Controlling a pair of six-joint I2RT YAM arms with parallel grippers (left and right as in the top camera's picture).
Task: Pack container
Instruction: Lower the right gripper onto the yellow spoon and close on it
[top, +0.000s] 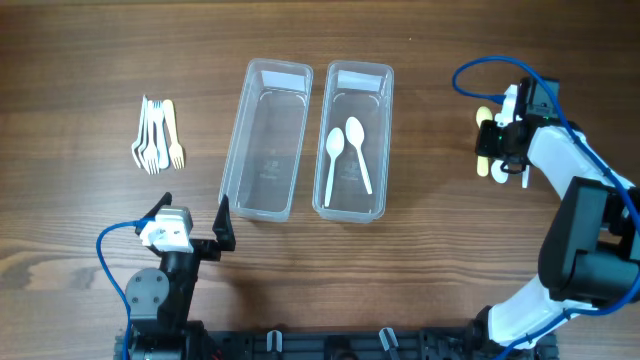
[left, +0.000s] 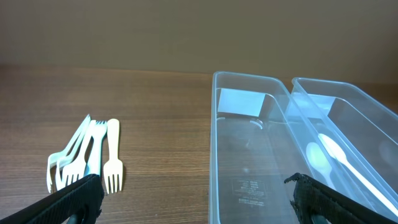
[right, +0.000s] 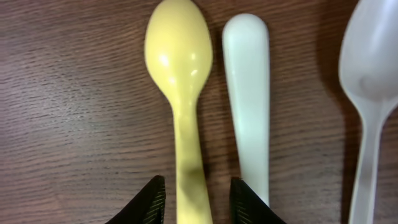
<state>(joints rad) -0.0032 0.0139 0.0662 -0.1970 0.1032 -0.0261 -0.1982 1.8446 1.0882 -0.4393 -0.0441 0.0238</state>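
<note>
Two clear plastic containers stand side by side; the left one (top: 240, 130) is empty and the right one (top: 320, 150) holds two white spoons (top: 345, 150). My right gripper (top: 500, 150) is low over loose spoons at the far right. In the right wrist view its open fingers (right: 199, 183) straddle the handle of a yellow spoon (right: 180, 74), with a small gap on each side. A white spoon handle (right: 247, 93) and another white spoon (right: 373, 74) lie beside it. My left gripper (top: 195, 225) is open and empty in front of the left container (left: 214, 155).
A pile of white and cream forks (top: 157, 135) lies on the wooden table left of the containers, also in the left wrist view (left: 93, 155). The right container (left: 373, 99) with a spoon (left: 333, 149) shows there too.
</note>
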